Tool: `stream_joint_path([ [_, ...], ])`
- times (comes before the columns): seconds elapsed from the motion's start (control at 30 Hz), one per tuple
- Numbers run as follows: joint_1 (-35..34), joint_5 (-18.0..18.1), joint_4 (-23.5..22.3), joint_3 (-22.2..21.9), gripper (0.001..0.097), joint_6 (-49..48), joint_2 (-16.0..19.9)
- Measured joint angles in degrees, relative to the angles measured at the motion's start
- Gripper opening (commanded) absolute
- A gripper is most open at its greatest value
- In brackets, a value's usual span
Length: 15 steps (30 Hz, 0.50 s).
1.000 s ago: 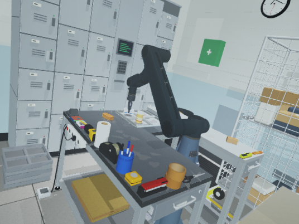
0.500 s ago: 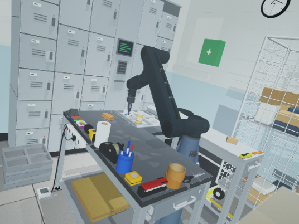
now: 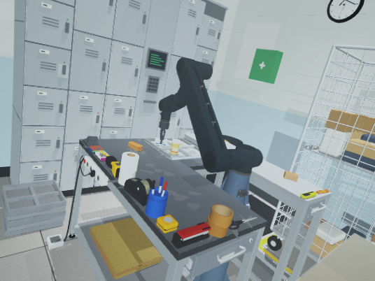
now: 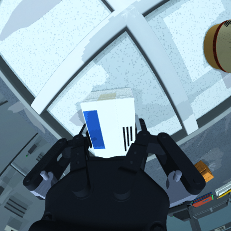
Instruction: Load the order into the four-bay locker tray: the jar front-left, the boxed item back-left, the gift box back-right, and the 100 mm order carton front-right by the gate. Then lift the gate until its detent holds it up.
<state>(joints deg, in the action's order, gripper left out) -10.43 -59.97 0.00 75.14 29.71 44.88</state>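
My gripper (image 4: 112, 139) hangs low over the four-bay locker tray (image 3: 174, 146) at the far end of the dark workbench, clamped on the boxed item (image 4: 108, 122), a white box with a blue patch and black bars that stands in one bay near the tray's corner. White dividers (image 4: 129, 32) cross just beyond it. The jar (image 3: 174, 146), tan with a pale lid, stands upright in a neighbouring bay. A small orange carton (image 3: 135, 145) lies on the bench left of the tray. The gate is not visible to me.
The grey locker wall (image 3: 105, 70) rises right behind the bench. A paper roll (image 3: 128, 167), tape dispenser, blue pen cup (image 3: 156, 202), tape rolls and a red stapler crowd the bench's near half. A wire cage stands at right.
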Motion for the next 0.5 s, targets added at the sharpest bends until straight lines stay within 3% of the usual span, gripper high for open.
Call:
stream_joint_path([
  [0.5,0.0,0.0,0.0,0.0,0.049,0.0,0.01],
])
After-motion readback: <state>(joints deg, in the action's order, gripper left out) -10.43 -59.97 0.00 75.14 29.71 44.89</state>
